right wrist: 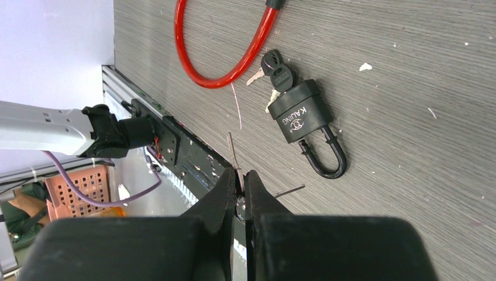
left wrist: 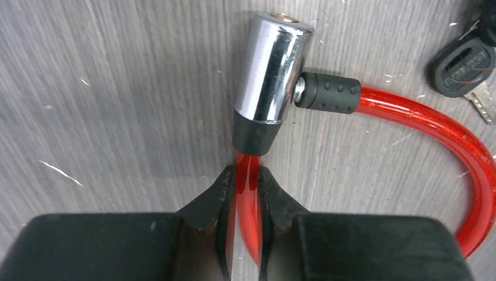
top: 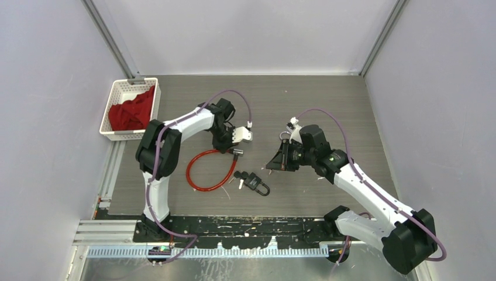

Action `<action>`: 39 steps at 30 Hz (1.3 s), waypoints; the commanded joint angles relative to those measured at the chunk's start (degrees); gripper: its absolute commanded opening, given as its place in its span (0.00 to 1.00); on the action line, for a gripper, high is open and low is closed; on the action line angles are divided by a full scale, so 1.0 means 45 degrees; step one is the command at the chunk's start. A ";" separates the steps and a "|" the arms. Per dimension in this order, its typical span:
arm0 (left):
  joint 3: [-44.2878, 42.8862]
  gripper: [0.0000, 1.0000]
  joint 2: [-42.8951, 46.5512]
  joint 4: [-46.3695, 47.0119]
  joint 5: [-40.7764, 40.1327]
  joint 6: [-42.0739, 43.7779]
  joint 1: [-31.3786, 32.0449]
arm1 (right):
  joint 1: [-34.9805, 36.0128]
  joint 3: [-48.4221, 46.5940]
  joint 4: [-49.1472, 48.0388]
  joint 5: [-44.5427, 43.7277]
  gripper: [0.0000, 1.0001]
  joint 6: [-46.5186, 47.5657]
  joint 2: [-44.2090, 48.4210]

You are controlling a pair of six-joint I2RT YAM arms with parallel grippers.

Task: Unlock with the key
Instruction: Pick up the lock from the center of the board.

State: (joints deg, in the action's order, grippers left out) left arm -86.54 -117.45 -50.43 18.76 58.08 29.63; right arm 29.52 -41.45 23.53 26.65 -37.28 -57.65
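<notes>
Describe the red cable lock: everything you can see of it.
The red cable lock is a glossy, translucent red cable, plastic-coated by its look, lying in a loop on the grey table. Its ends meet at a chrome cylinder with a brass-coloured face at its far end. One end enters through a black end cap, and the other plugs into the side by a dimpled black sleeve. It looks locked. The left gripper is slightly open around the cable just behind the cap.

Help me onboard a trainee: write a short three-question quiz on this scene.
1. True or false: the left tool is closed on the red cable.
2. What lies in the white basket? A) red cloth B) tape C) sponge
3. What colour is the padlock body?
Key: 1 false; 2 A; 3 black.
</notes>
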 commanded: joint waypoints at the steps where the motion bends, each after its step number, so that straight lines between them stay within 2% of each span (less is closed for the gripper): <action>1: 0.0752 0.23 0.0435 -0.0080 -0.0157 -0.1311 0.0018 | 0.0033 -0.0084 -0.0702 0.0254 0.01 0.0217 -0.0149; 4: 0.0565 0.38 0.0227 -0.0043 -0.0155 -0.1528 0.0087 | 0.0032 -0.0066 -0.0623 0.0260 0.01 0.0290 -0.0138; 7: 0.0474 0.43 0.0026 -0.0001 -0.0167 -0.1434 0.0161 | 0.0023 0.0033 -0.0583 0.0239 0.01 0.0276 0.0010; 12: 0.0751 0.44 -0.0103 0.0638 -0.0352 -0.1515 0.0419 | 0.0023 0.0211 -0.0580 0.0169 0.01 0.0249 0.0097; 18: 0.0897 0.33 -0.0104 0.1188 -0.0182 -0.1700 0.0697 | 0.0023 0.0232 -0.0610 0.0139 0.01 0.0294 0.0069; 20: 0.0986 0.21 0.0002 0.1302 -0.0073 -0.1714 0.0753 | 0.0022 0.0254 -0.0620 0.0179 0.01 0.0305 0.0030; 22: 0.1112 0.04 0.0182 0.1392 0.0115 -0.1682 0.0778 | 0.0023 0.0257 -0.0641 0.0204 0.01 0.0325 0.0000; 23: 0.1227 0.00 0.0360 0.1475 0.0155 -0.1624 0.0779 | 0.0025 0.0267 -0.0656 0.0228 0.01 0.0343 0.0011; 28: 0.1690 0.00 0.2200 0.0813 0.0529 -0.0706 0.0748 | 0.0022 -0.0086 -0.0585 0.0395 0.01 0.0671 -0.0187; 32: 0.1541 0.00 0.4405 -0.0886 0.0836 0.0342 0.0714 | 0.0020 -0.0803 -0.0424 0.0507 0.01 0.1224 -0.0458; 37: 0.0438 0.00 0.6943 -0.3413 0.1231 0.1339 0.0423 | 0.0074 -0.2005 -0.0386 0.0761 0.01 0.1875 -0.0788; 39: 0.0300 0.00 0.7971 -0.3702 0.1768 0.1460 0.0164 | 0.0208 -0.2510 -0.0269 0.0772 0.01 0.2201 -0.0818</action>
State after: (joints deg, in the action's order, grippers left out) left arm -80.99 -91.09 -58.87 20.86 60.36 32.03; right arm 29.65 -46.59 24.01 28.38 -31.42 -61.49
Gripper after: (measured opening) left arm 0.048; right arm 0.092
